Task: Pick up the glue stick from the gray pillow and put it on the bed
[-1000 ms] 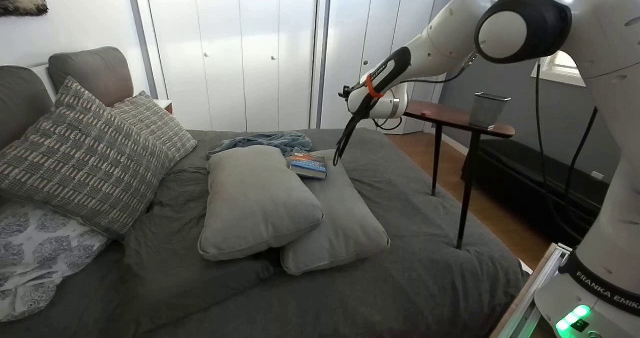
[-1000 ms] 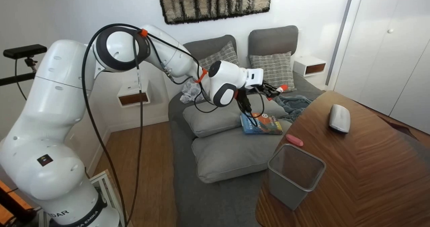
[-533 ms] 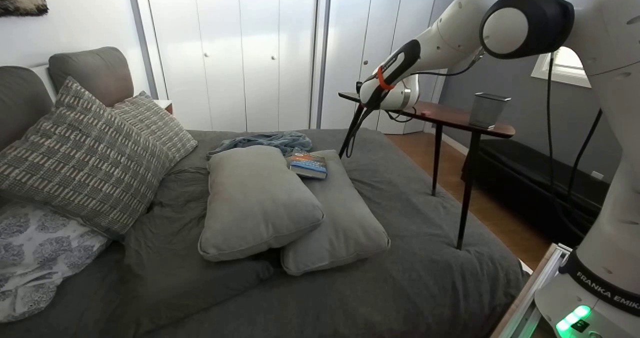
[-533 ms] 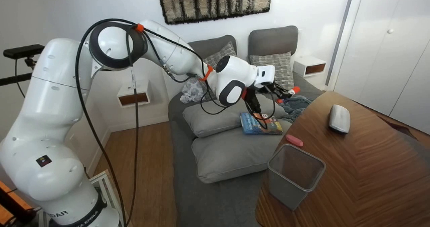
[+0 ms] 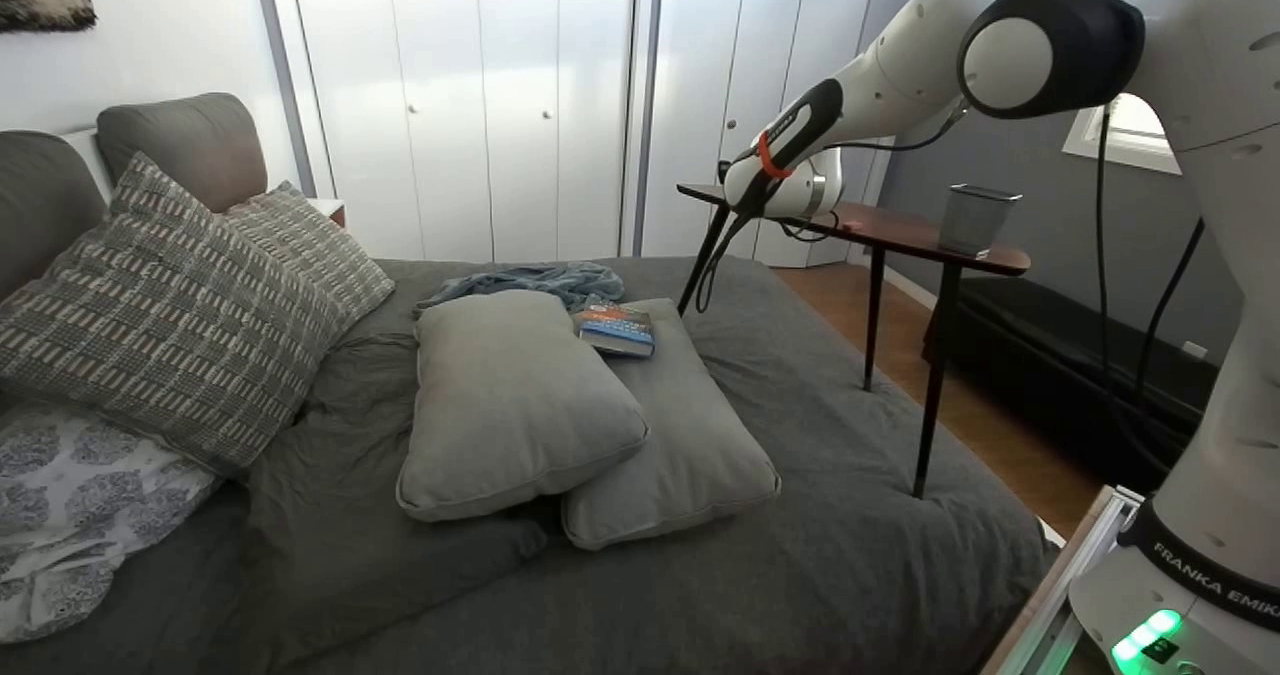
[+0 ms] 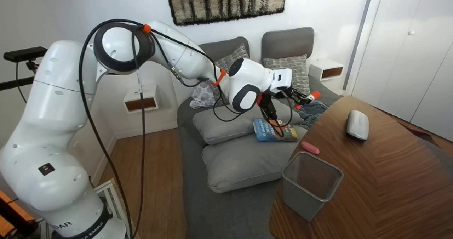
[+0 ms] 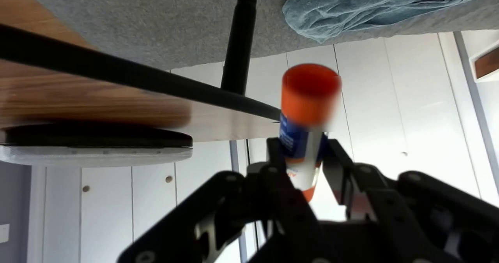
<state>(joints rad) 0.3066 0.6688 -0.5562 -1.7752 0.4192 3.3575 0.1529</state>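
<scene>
My gripper (image 7: 302, 148) is shut on the glue stick (image 7: 298, 138), which has an orange cap, a blue and white label and an orange base. In an exterior view the gripper (image 6: 302, 98) holds the glue stick (image 6: 315, 95) tilted in the air, beyond the wooden table's edge. In an exterior view the wrist hides the glue stick. The bed (image 5: 800, 575) has a dark gray cover and also shows in the wrist view (image 7: 156, 25). Two gray pillows lie overlapped on it, an upper pillow (image 5: 520, 405) and a lower pillow (image 5: 690, 465).
A book (image 6: 274, 130) lies on the pillows. A blue cloth (image 7: 351, 9) lies on the bed. The wooden table (image 6: 400, 175) carries a mesh bin (image 6: 308, 200), a pink object (image 6: 310, 147) and a gray-white case (image 6: 357, 124). A table leg (image 7: 239, 41) shows near the gripper.
The arm has moved a little to the right in both exterior views, carrying the glue stick. Over the last half second it has barely moved.
</scene>
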